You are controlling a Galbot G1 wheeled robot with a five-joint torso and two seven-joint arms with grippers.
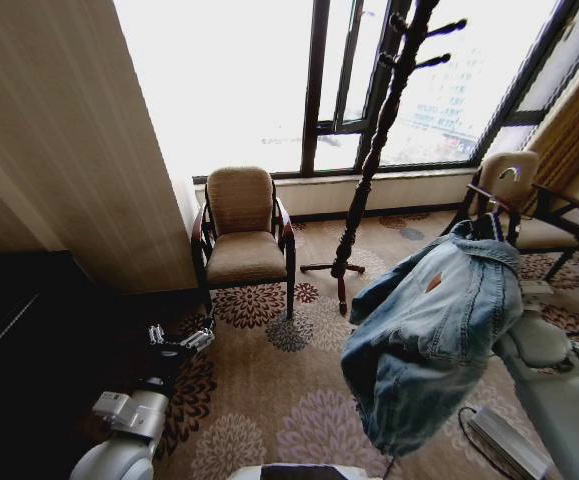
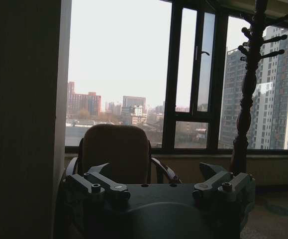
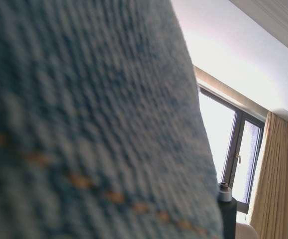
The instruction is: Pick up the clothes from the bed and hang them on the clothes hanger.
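Denim fills the right wrist view right up against the lens: the jacket [image 3: 84,124], a light-blue washed weave crossed by a line of orange-tan stitching. In the head view the jacket [image 1: 434,330] hangs bunched and drooping over the right arm [image 1: 554,385], held up in the air on the robot's right side, well above the patterned carpet [image 1: 269,400]. Its collar end points up and away from the robot, near a dark thin piece [image 1: 489,205] at the top that I cannot identify for sure. Paler and darker washed patches, seams and a small tan label show on the cloth, and the lower folds hang loose. The right gripper is buried under the fabric, so whether it is wide or narrow I cannot tell.

Low on the robot's left, the left gripper [image 1: 181,341] sits idle just above the carpet, beside a dark cabinet [image 1: 19,350]. In the left wrist view the left gripper [image 2: 158,186] has its fingers [image 2: 101,186] spread wide with nothing between them.

Ahead stand a wooden coat stand [image 1: 369,160] with pegs, in front of the window [image 1: 269,70], an armchair [image 1: 241,230] to its left, and a second chair [image 1: 529,205] to its right, behind the jacket.
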